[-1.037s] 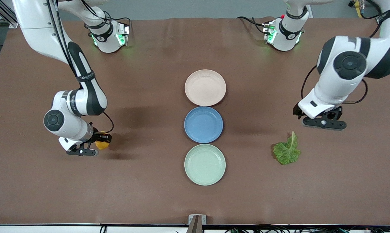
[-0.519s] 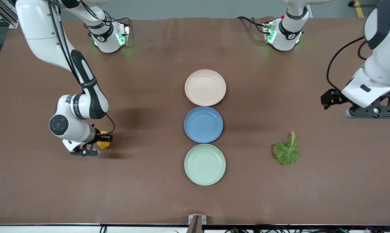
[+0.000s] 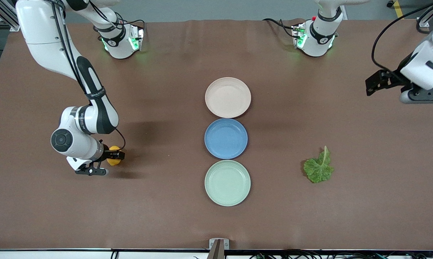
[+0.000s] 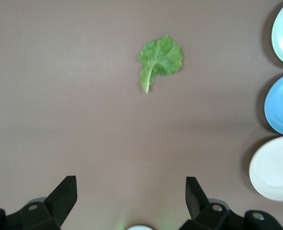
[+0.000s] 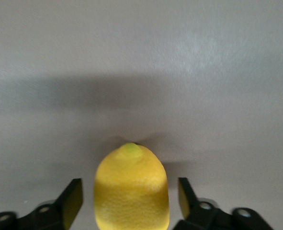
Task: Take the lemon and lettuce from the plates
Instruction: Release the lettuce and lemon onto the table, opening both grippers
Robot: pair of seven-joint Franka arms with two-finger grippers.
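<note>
Brown table (image 3: 166, 216): beige-pink plate (image 3: 228, 97), blue plate (image 3: 226, 138) and mint green plate (image 3: 227, 182) all bare, so both items are already off. Left gripper (image 3: 405, 91) has pulled away from the lettuce (image 3: 319, 168), now high over the left arm's end of the table, jaws spread, empty. Right gripper (image 3: 100, 163) just let go: jaws spread either side of the lemon (image 3: 113, 160), which sits on the table. Task looks basically done.

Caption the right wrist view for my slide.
Right gripper fingers open around the lemon on the brown table.
</note>
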